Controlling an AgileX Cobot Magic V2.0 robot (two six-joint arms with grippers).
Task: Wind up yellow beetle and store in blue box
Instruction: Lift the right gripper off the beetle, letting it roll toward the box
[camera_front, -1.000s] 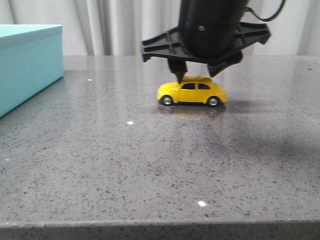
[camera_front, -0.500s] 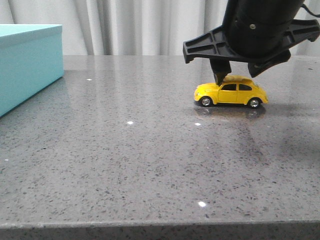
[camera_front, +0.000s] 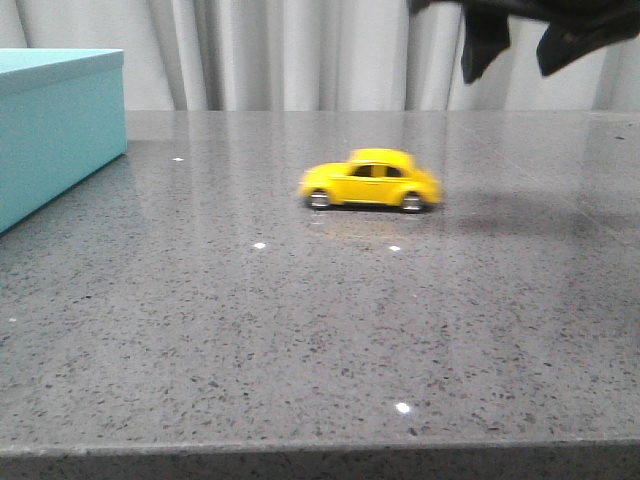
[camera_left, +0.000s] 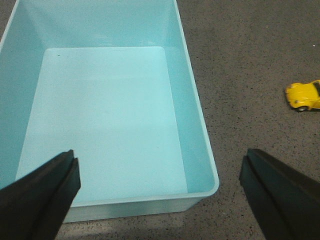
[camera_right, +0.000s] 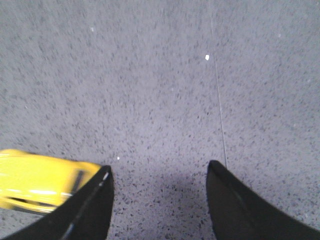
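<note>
— How much room is on the table (camera_front: 300, 330)?
— Lots, all bare in front.
— And the box (camera_front: 55, 125)?
— Far left, nothing inside.
— The beetle (camera_front: 371, 181)?
— Middle, on its wheels, blurry.
— The grippers?
— Right gripper (camera_front: 520, 45) upper right, released; left gripper (camera_left: 160, 185) spread wide over the box.

You have the yellow beetle (camera_front: 370, 181) standing on its wheels on the table (camera_front: 300, 330), a little right of centre and toward the far side, nose to the left. The blue box (camera_front: 55, 125) sits at the far left edge, well apart from the car, and nothing lies inside it in the left wrist view. Your right gripper (camera_front: 512, 42) hangs above the table, up and to the right of the car, clear of it. Your left gripper (camera_left: 160, 195) hovers over the box's near end. Curtains (camera_front: 300, 55) hang behind the table.
</note>
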